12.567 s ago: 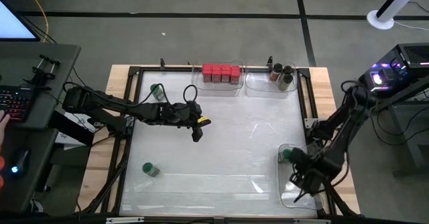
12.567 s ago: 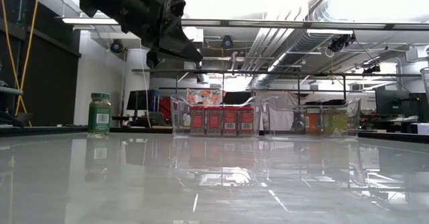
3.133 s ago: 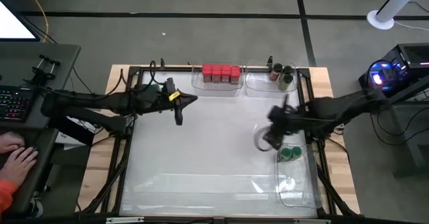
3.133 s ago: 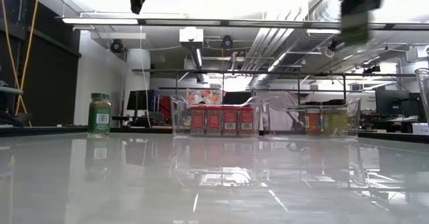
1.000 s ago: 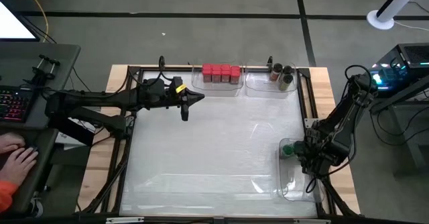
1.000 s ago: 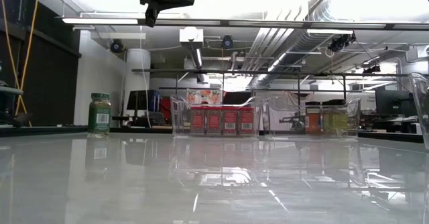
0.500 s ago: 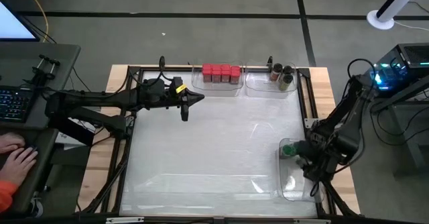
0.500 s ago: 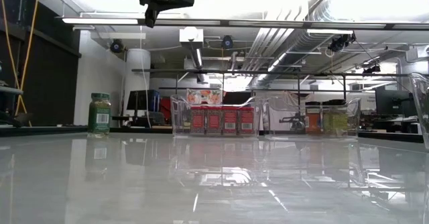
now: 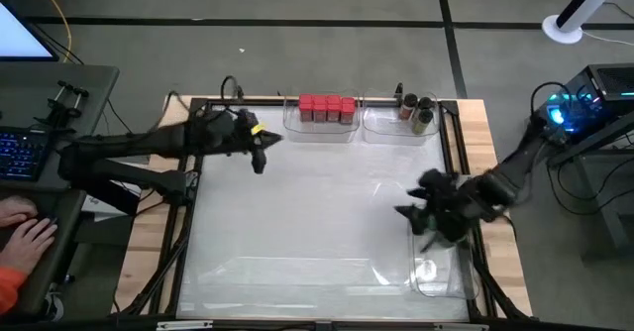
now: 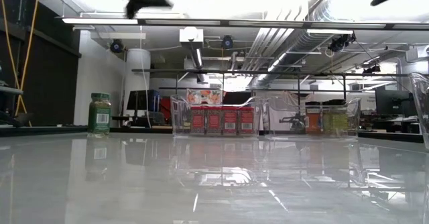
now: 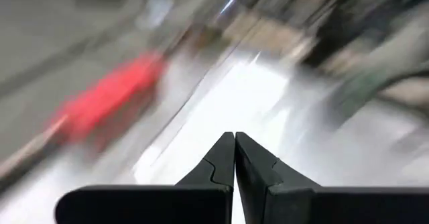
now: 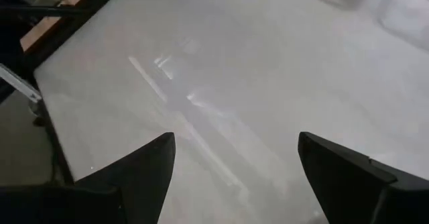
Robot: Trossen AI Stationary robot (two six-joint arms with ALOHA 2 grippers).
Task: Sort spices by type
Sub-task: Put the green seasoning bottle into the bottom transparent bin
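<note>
Overhead, the spices sit mostly along the table's [image 9: 297, 222] twelve-o'clock edge. A row of red-capped jars [image 9: 326, 107] fills a clear bin [image 9: 319, 131] just left of twelve o'clock; from table height the same jars [image 10: 222, 119] stand side by side behind the bin's clear wall. Beside it, toward one o'clock, a second clear bin [image 9: 396, 131] holds the dark-capped jars [image 9: 416, 110], grouped in its right-hand part. One green-capped jar [image 10: 99, 113] stands upright and alone on the table in the low view, well apart from the bins at about nine o'clock; the overhead view does not show it, as the left arm covers that corner. A third clear bin [image 9: 437, 272] lies at about four o'clock; what it holds cannot be made out under the right arm.

The left hand [image 9: 260, 159] hangs above the table near eleven o'clock, its fingers [image 11: 221, 163] pressed together and holding nothing. The right hand [image 9: 414, 217] hovers at about three o'clock, just above the near bin's upper end, its fingers [image 12: 151, 163] spread wide over bare table and gripping nothing.

At the nine-o'clock edge of the overhead view, a person's hand [image 9: 25, 234] rests on a desk beside a keyboard [image 9: 20, 151].
</note>
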